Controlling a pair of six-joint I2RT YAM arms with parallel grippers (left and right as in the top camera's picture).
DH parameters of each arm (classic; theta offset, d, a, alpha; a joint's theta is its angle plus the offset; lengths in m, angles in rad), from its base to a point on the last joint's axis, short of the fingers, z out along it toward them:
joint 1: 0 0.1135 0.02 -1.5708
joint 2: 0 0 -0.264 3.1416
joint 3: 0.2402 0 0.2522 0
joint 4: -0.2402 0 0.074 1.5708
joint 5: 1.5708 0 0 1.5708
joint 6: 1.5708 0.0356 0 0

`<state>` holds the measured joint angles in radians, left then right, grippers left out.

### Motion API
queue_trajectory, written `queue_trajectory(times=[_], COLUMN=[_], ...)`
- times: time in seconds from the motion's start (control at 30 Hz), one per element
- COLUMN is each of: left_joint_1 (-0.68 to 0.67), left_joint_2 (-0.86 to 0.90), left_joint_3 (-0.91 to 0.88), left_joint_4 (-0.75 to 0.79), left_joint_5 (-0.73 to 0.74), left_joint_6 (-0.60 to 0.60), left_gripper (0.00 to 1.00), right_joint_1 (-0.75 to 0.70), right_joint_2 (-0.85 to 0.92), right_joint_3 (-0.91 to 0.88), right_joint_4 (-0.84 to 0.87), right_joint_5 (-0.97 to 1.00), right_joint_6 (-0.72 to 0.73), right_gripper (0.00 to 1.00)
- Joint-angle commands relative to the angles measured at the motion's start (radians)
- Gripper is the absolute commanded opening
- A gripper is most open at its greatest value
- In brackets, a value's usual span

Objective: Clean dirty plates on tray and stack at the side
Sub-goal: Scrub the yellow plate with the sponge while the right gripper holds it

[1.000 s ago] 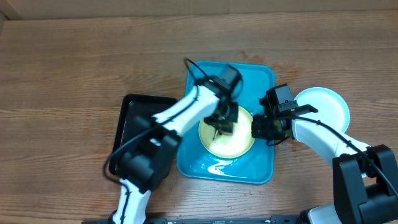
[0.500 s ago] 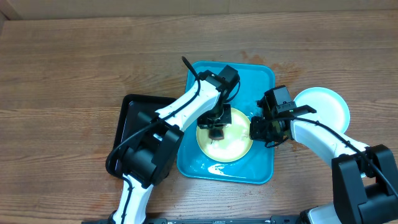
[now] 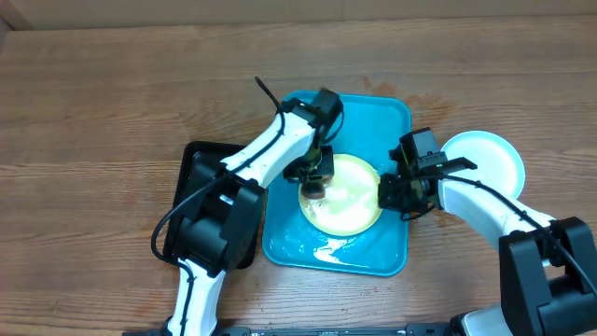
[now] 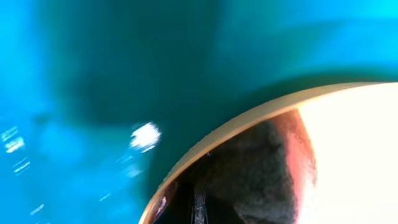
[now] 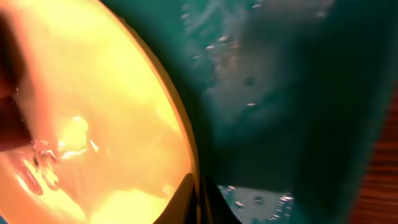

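The left hand [image 3: 315, 179] hangs over the yellow plate's [image 3: 353, 203] left edge. The right hand [image 3: 390, 192] sits at its right rim.

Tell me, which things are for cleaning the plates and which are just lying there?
For the job:
the turquoise tray
the yellow-green plate on it
the light blue plate on the table beside the tray

Just lying about:
the black tray
the wooden table
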<state>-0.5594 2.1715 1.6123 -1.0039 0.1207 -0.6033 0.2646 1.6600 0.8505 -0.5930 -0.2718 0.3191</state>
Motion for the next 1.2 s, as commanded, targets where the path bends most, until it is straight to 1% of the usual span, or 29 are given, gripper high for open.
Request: queue_trajectory(times=[0.0,0.13,0.27,0.37,0.5,0.57,0.7,0.9,1.03,1.17], left_joint_1=[-0.064,-0.122,-0.158,-0.158,-0.122,-0.1,-0.046,0.016,0.027,0.027], left_joint_2=[0.082,0.111,0.13,0.128,0.122,0.117,0.104,0.091,0.089,0.085], left_joint_3=[-0.06,-0.06,-0.06,-0.059,-0.058,-0.057,-0.056,-0.048,-0.047,-0.03], left_joint_4=[0.166,0.251,0.266,0.229,0.121,0.049,-0.074,-0.166,-0.209,-0.249], left_joint_5=[0.387,0.462,0.487,0.491,0.459,0.388,0.195,-0.035,-0.281,-0.428], left_joint_6=[0.03,0.019,0.016,0.015,0.007,-0.009,-0.015,-0.029,-0.041,-0.044], left_gripper=[0.04,0.04,0.04,0.04,0.04,0.04,0.04,0.04,0.04,0.04], right_joint_1=[0.002,0.002,0.002,0.002,0.002,0.002,0.002,0.002,0.002,0.002], right_joint_2=[0.002,0.002,0.002,0.002,0.002,0.002,0.002,0.002,0.002,0.002], right_joint_3=[-0.002,-0.003,-0.003,-0.003,-0.002,-0.002,-0.002,-0.002,-0.002,-0.002], right_joint_4=[0.009,0.009,0.009,0.009,0.009,0.009,0.009,0.009,0.009,0.009], right_joint_5=[0.001,0.001,0.001,0.001,0.001,0.001,0.001,0.001,0.001,0.001], right_joint_6=[0.002,0.002,0.002,0.002,0.002,0.002,0.002,0.002,0.002,0.002], right_gripper=[0.04,0.04,0.04,0.04,0.04,0.04,0.04,0.04,0.04,0.04])
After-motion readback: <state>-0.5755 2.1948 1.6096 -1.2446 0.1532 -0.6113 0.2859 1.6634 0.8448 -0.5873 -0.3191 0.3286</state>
